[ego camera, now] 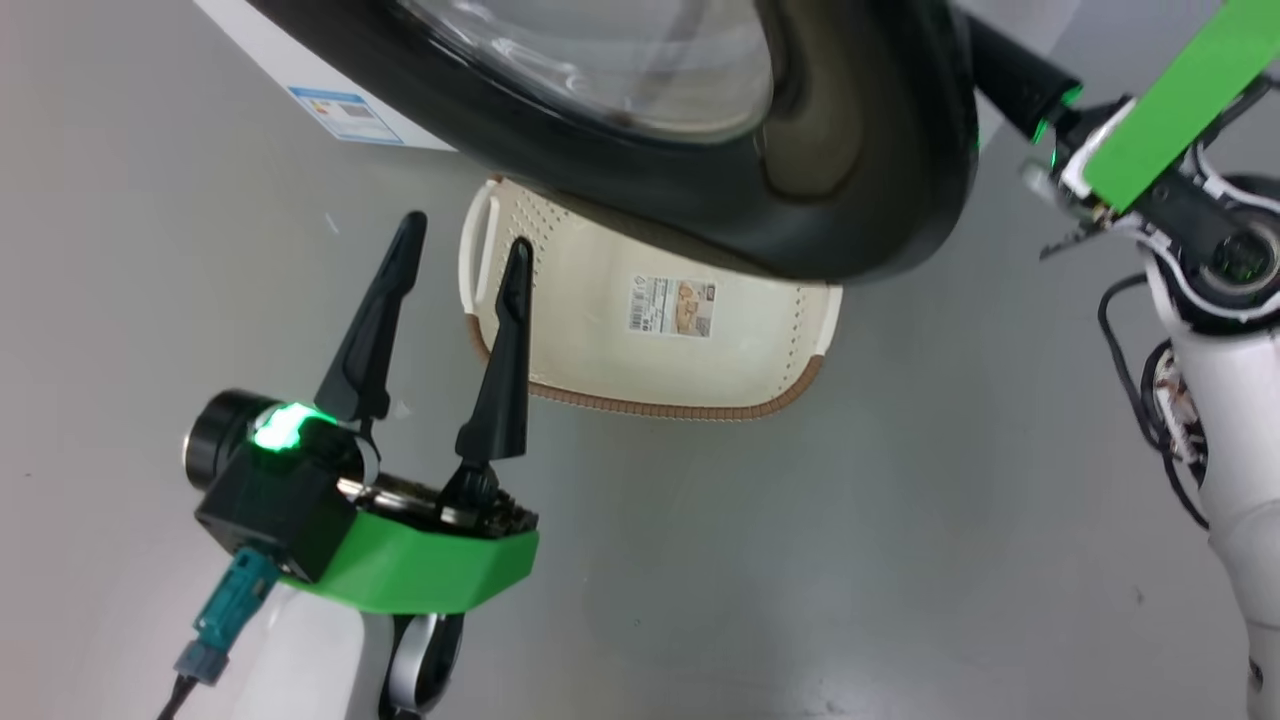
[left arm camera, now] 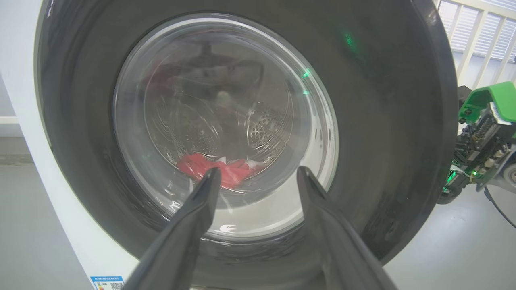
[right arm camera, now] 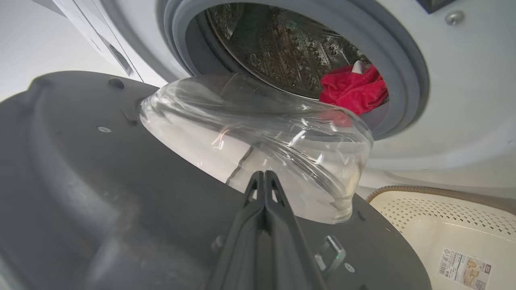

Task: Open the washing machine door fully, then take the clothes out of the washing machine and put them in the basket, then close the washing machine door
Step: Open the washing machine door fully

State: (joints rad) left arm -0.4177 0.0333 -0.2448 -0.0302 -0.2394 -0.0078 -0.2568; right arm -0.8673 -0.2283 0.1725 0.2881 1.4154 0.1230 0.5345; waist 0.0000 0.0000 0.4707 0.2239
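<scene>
The washing machine door (ego camera: 700,200) stands partly open over the basket (ego camera: 650,405), its black rim and glass bowl (right arm camera: 262,133) swung out from the washing machine (right arm camera: 463,100). Red clothes (right arm camera: 350,88) lie low in the steel drum and show through the window (left arm camera: 193,165) in the left wrist view. My right gripper (right arm camera: 264,174) is shut with nothing in it. Its tips rest against the door's grey inner side (right arm camera: 80,181), just below the glass. In the head view its fingers (ego camera: 1000,60) reach behind the door's edge. My left gripper (ego camera: 465,238) is open and empty, facing the door's outer face (left arm camera: 383,121).
The cream basket (right arm camera: 443,217) sits on the grey floor right below the machine's opening, barcode sticker (ego camera: 672,306) on its bottom. A blue label (ego camera: 345,115) marks the machine's lower front. A white railing (left arm camera: 475,36) stands behind the right arm (left arm camera: 483,133).
</scene>
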